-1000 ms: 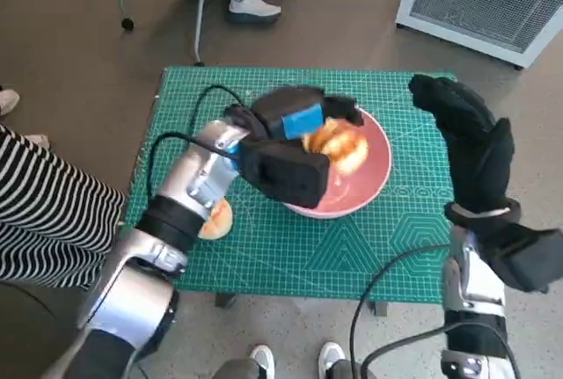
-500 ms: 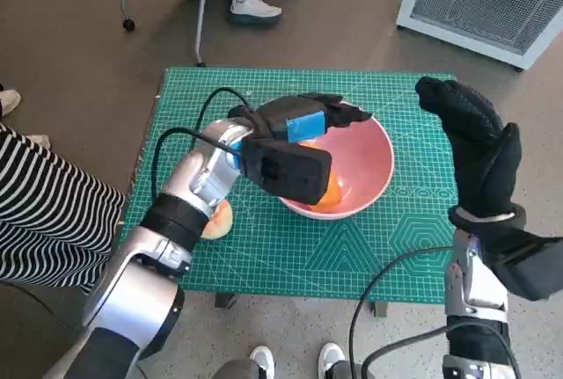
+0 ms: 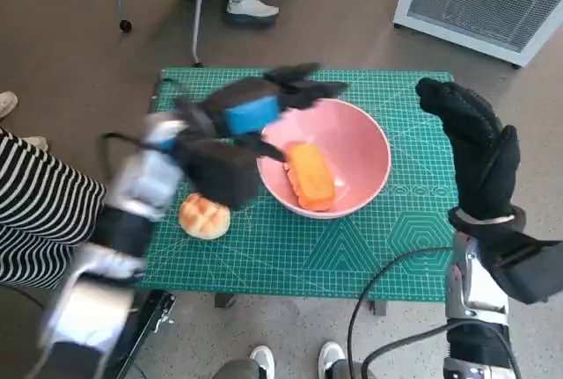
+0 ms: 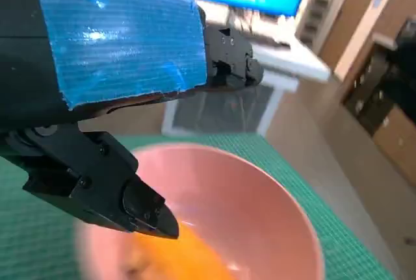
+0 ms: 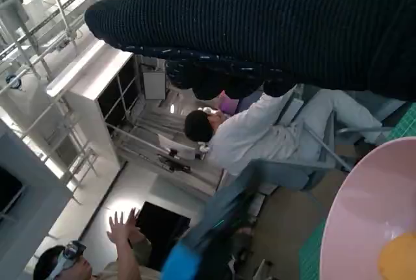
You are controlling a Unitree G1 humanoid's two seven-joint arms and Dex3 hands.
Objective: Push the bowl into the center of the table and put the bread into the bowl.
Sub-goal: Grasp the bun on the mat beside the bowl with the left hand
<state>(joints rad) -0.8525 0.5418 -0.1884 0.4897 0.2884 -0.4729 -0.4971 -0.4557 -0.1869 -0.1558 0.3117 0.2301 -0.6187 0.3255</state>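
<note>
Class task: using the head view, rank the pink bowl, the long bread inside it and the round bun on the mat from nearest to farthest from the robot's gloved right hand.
1. Pink bowl, just left of the right hand.
2. Long bread, inside the bowl.
3. Round bun, on the mat to the left of the bowl.

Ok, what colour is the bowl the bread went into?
Pink. The bowl shows best in the head view, with orange bread inside.

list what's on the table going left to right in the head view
round bread roll → left hand → long bread in the pink bowl → right hand
</note>
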